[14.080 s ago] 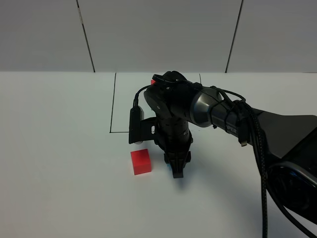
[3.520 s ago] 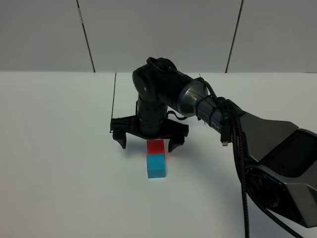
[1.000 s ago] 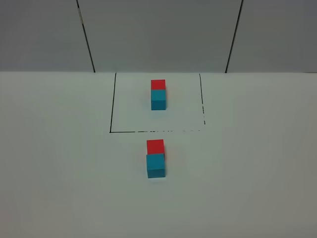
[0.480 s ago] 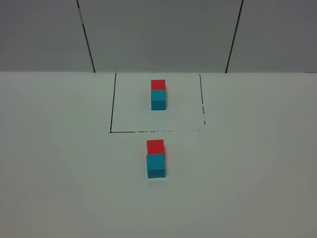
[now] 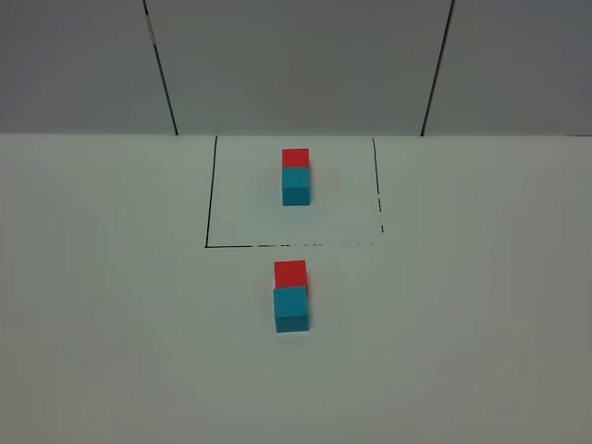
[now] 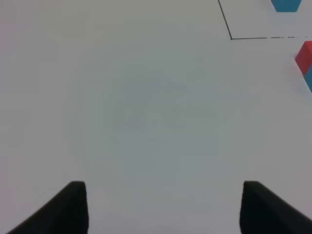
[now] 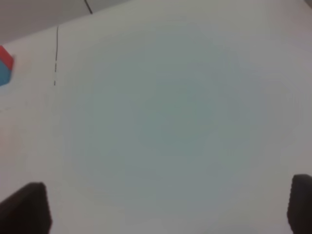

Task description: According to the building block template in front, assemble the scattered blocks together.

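The left gripper (image 6: 161,209) stands with its fingers apart over bare white table (image 5: 111,324), holding nothing; in the middle, the building block template (image 5: 296,176) lies inside the black outline (image 5: 211,194); the scattered blocks (image 5: 291,296) sit touching, red behind blue, just outside it; the right gripper (image 7: 165,209) gapes wide, empty.

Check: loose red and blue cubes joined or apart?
Joined: the red cube sits flush against the blue cube, with no gap, outside the outlined square.
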Robot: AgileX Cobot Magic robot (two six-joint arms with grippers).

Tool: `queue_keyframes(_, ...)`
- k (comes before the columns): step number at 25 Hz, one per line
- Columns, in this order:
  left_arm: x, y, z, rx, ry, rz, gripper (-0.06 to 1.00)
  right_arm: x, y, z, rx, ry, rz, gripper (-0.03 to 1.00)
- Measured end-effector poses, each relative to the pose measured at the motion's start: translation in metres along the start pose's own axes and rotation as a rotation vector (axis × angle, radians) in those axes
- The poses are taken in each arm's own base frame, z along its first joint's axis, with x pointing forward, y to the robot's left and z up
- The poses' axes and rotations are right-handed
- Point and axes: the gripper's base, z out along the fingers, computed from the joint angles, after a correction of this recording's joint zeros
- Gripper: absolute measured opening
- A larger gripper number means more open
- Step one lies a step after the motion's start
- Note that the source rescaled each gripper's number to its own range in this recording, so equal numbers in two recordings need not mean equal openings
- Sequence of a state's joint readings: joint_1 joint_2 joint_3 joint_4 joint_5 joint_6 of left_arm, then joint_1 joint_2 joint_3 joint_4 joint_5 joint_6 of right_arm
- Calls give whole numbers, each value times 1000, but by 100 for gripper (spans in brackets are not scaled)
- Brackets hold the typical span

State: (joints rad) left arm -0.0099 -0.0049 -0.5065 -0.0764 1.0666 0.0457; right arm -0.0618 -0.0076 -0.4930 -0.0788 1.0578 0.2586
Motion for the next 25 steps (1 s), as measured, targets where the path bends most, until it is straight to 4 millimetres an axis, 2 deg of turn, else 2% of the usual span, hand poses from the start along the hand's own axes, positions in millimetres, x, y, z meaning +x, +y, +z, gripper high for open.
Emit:
queue_keyframes(11, 0, 0, 0, 0, 0, 1, 40, 0, 0, 0, -1, 0, -4, 87)
queue_keyframes(25, 0, 0, 0, 0, 0, 1, 40, 0, 0, 0, -1, 0, -6, 84)
